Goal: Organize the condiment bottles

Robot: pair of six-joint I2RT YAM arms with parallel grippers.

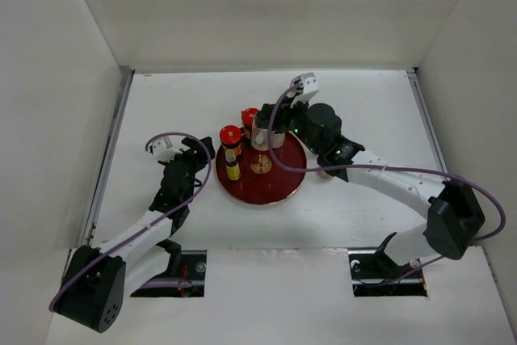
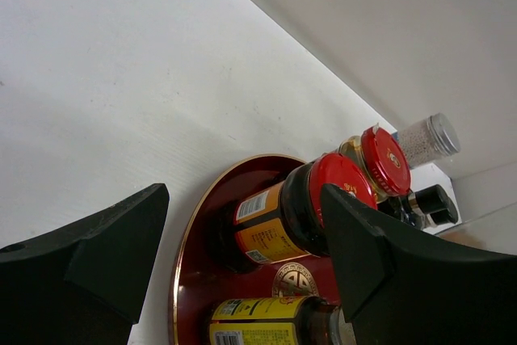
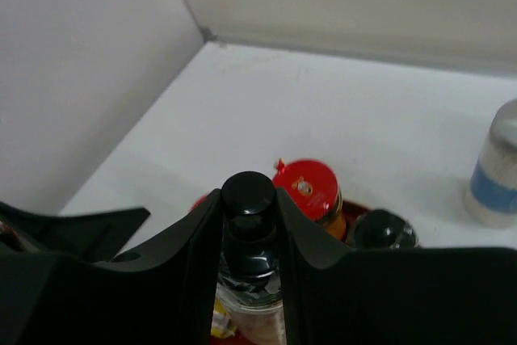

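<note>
Bare table (image 1: 380, 103) lies round most of the red plate (image 1: 279, 187); condiment bottles (image 1: 231, 136) crowd its 11 o'clock rim. Right gripper (image 3: 249, 228) pinches a black-capped bottle (image 3: 247, 191) there; left gripper (image 1: 200, 153) gapes empty at 9 o'clock.

A red-capped jar (image 1: 231, 134) stands on the dark red plate's (image 1: 279, 185) left side

Round dark red plate (image 1: 281, 186) with a thin gold rim sat near the middle of the white table (image 1: 371, 103). A gold emblem (image 1: 260, 165) marked its centre. White walls (image 1: 266, 6) boxed the table on the left, far and right sides.
</note>
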